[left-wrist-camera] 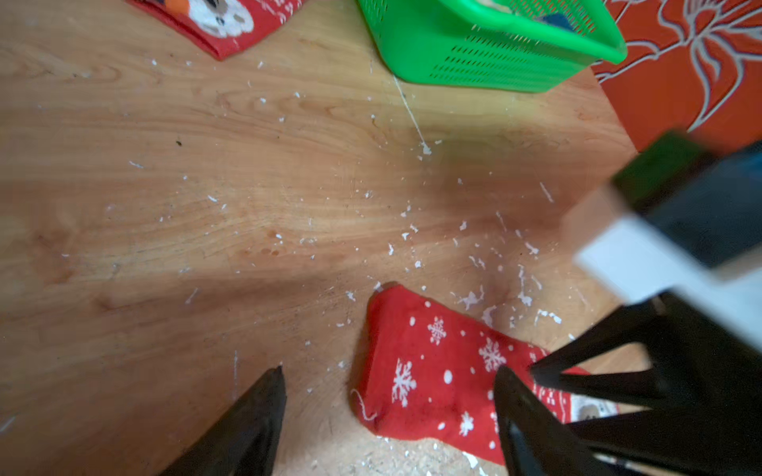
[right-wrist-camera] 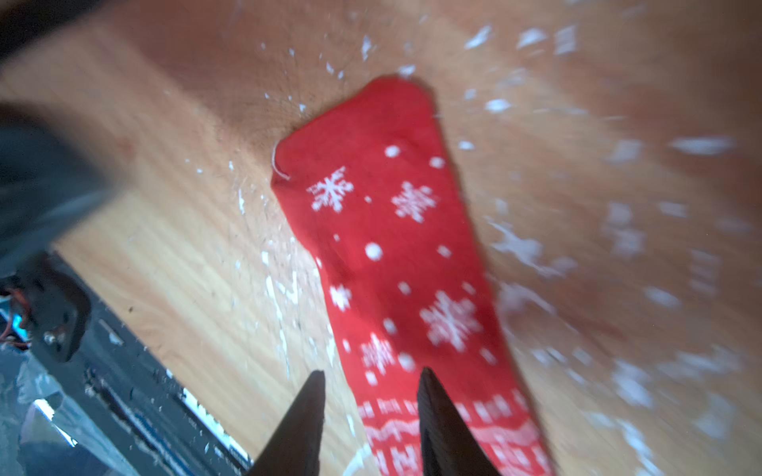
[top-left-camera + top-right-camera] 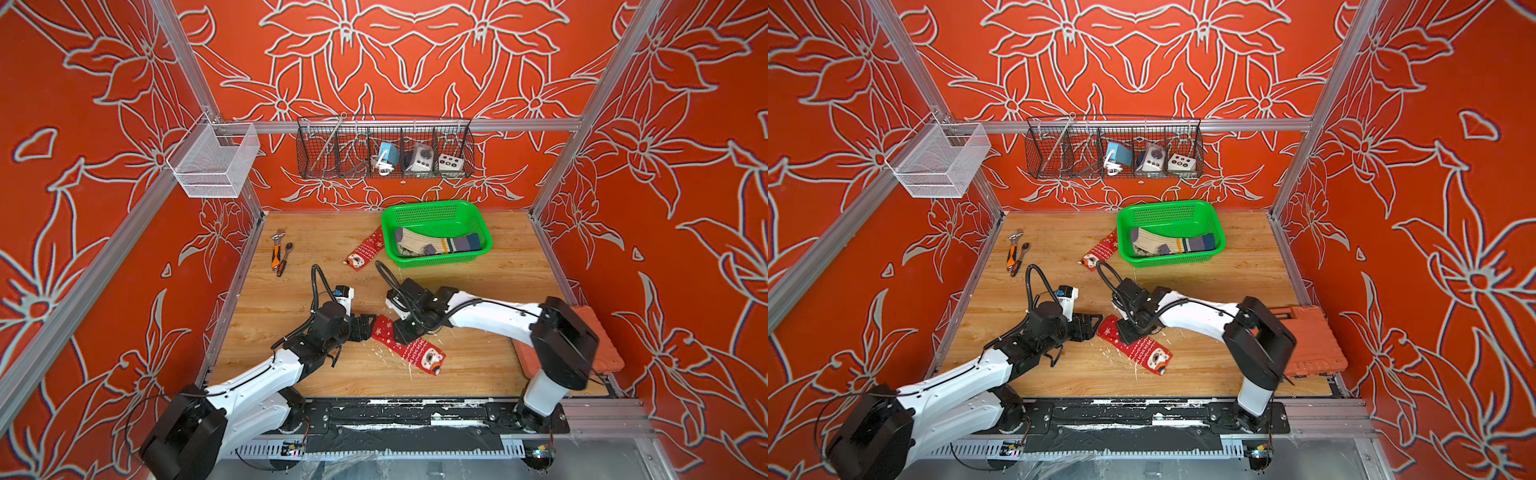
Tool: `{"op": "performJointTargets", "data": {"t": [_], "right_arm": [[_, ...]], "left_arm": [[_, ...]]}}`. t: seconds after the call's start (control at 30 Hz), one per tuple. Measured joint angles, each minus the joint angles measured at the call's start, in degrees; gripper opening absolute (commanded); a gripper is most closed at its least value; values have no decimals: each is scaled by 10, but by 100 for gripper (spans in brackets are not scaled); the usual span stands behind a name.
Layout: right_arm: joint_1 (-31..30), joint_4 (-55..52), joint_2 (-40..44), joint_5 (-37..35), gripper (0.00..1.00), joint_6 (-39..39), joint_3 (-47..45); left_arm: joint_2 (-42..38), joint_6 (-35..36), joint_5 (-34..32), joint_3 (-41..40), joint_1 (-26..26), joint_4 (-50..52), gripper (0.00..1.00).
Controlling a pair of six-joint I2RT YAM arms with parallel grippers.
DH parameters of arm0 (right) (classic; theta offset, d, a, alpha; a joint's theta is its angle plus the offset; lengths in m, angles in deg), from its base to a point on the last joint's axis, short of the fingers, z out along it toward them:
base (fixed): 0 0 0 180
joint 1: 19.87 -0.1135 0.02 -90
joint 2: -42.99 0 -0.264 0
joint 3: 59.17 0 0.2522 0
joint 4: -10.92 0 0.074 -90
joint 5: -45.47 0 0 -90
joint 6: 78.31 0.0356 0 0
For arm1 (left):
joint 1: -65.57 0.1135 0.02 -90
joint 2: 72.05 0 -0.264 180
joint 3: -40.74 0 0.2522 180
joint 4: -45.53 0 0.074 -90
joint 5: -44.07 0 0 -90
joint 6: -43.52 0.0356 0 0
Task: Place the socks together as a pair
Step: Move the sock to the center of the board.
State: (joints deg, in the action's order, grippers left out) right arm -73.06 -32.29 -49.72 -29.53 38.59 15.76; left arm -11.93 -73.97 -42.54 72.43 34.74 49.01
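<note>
Tabletop — flecked, w/ snowflake sock; floral walls

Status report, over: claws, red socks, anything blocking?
Left claw open, empty. Right claw open over near red sock, flat on table. Its mate lies apart, beside green basket. Only white flecks between them.

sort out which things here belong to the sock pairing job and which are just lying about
Job: red snowflake sock at the front; matching red sock beside the green basket; mixed socks inside that basket.
Lying about: two hand tools; orange case; black wire rack and white mesh basket on the frame.
</note>
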Motion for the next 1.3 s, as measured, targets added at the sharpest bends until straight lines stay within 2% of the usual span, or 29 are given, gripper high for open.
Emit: {"op": "performJointTargets", "data": {"t": [0.17,0.3,0.4,0.47,0.6,0.7,0.77,0.83,0.9,1.17,1.3], "right_arm": [[63,20,118,-1,43,19,-103],[115,23,178,1,44,33,-204],[129,25,213,8,45,43,-256],[131,31,228,15,46,50,-278],[137,64,229,38,43,62,-311],[141,96,218,60,34,71,-318],[142,110,208,71,23,75,-319],[144,118,200,79,8,74,-319],[147,118,196,83,0,69,-318],[183,80,154,66,0,23,-263],[187,76,95,64,0,-8,-221]], "left_arm": [[68,-5,33,2,1,-3,67],[103,-5,54,12,1,-10,68],[130,-4,69,27,1,-23,65],[148,-2,79,37,1,-30,59],[169,1,94,45,1,-39,33],[168,1,96,44,1,-40,15],[162,-2,96,41,1,-40,10],[153,-6,96,34,1,-40,7],[143,-9,97,24,1,-40,5],[45,-35,100,-48,-3,-27,3],[-22,-57,104,-84,-5,-20,14]]}}
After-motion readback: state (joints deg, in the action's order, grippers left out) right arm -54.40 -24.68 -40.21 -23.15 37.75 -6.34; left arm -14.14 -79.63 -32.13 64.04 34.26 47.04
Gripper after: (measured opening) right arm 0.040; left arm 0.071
